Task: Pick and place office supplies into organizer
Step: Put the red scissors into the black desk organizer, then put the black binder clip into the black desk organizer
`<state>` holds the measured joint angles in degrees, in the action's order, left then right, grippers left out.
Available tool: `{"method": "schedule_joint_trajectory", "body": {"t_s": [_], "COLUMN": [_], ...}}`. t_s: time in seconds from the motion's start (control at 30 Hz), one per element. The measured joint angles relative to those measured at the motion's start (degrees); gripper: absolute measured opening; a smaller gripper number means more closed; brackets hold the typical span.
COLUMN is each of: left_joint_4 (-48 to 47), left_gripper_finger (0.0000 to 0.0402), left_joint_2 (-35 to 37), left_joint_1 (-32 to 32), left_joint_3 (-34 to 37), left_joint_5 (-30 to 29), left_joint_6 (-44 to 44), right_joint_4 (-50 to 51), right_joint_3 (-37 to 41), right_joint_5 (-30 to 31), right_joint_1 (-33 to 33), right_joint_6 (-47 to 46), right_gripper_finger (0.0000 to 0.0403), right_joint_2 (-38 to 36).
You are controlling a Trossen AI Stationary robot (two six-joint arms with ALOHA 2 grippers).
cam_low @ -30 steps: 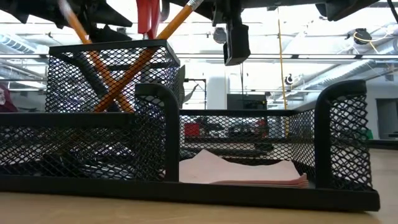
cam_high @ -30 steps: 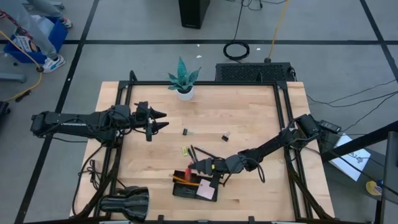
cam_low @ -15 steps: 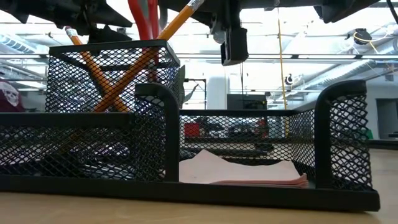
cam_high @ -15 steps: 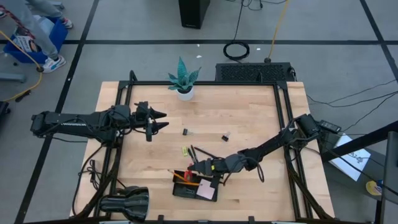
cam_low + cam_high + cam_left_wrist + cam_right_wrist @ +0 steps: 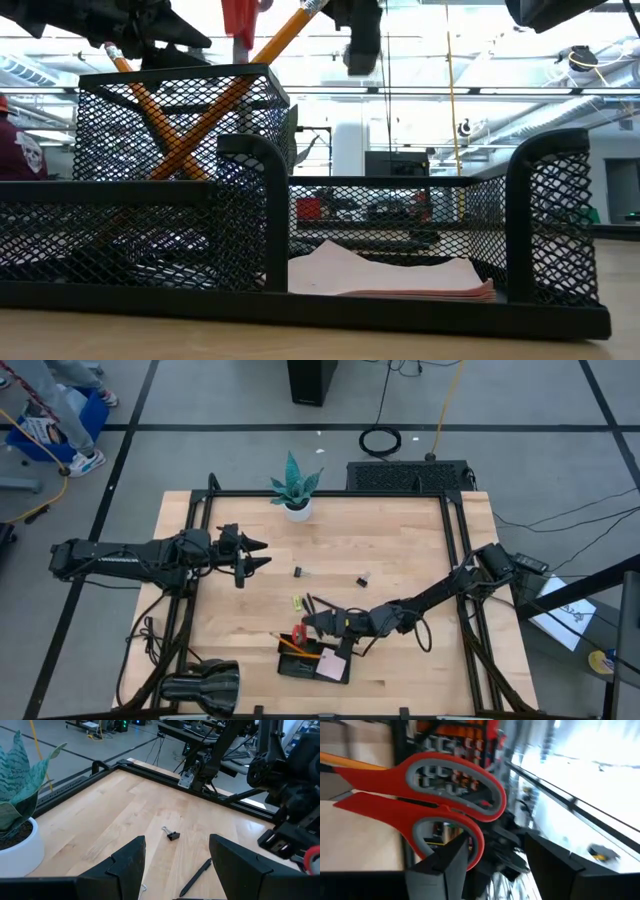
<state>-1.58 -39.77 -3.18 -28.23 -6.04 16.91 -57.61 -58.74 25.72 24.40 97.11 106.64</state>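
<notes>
The black mesh organizer point(image 5: 312, 662) point(image 5: 300, 230) stands near the table's front edge. Red-handled scissors point(image 5: 445, 800) point(image 5: 298, 635) stand handles-up in its tall cup point(image 5: 180, 120) beside two orange pencils point(image 5: 160, 130). A pale note pad point(image 5: 390, 275) lies in its low tray. My right gripper point(image 5: 310, 622) point(image 5: 495, 865) hovers open just above the cup, and the scissor handles lie ahead of one finger, outside the gap. My left gripper point(image 5: 255, 552) point(image 5: 175, 870) waits open at the table's left. A black pen point(image 5: 325, 605), a black clip point(image 5: 173, 835) and a yellow piece point(image 5: 297, 601) lie on the table.
A potted teal plant point(image 5: 296, 490) stands at the far edge. A black rounded lamp-like cylinder point(image 5: 205, 685) lies at the near left corner. Another small dark item point(image 5: 298, 571) lies mid-table. Bare wood lies between the two arms.
My right gripper has opened and risen a little above the cup. The scissors stay standing in the cup with their handles up.
</notes>
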Motion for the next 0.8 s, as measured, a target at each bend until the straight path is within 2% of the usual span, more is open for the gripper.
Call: {"method": "schedule_joint_trajectory", "body": {"t_s": [0.13,0.23,0.33,0.4,0.53,0.7,0.8], "left_joint_4": [0.0,0.0,0.0,0.0,0.0,0.0,0.0], "left_gripper_finger": [0.0225,0.0225,0.0225,0.0225,0.0225,0.0225,0.0225], "left_joint_2": [0.0,0.0,0.0,0.0,0.0,0.0,0.0], "left_joint_1": [0.0,0.0,0.0,0.0,0.0,0.0,0.0], "left_joint_3": [0.0,0.0,0.0,0.0,0.0,0.0,0.0], "left_joint_5": [0.0,0.0,0.4,0.2,0.1,0.4,0.3], "left_joint_6": [0.0,0.0,-0.1,-0.5,-0.3,-0.3,-0.3], "right_joint_4": [6.4,12.3,11.6,10.5,8.3,7.7,1.8], "right_joint_3": [0.1,0.1,0.1,0.0,0.0,0.0,0.1], "right_joint_5": [-0.5,1.4,0.3,-0.3,4.4,7.1,14.5], "right_joint_1": [0.1,0.3,1.3,1.8,1.8,2.3,1.2], "right_joint_6": [-4.4,-4.9,-8.2,-5.6,-3.4,-1.7,-2.7], "right_gripper_finger": [0.0191,0.0202,0.0213,0.0218,0.022,0.0221,0.0221], "right_joint_2": [0.1,0.1,-0.2,-0.4,-0.3,-0.3,-0.3]}}
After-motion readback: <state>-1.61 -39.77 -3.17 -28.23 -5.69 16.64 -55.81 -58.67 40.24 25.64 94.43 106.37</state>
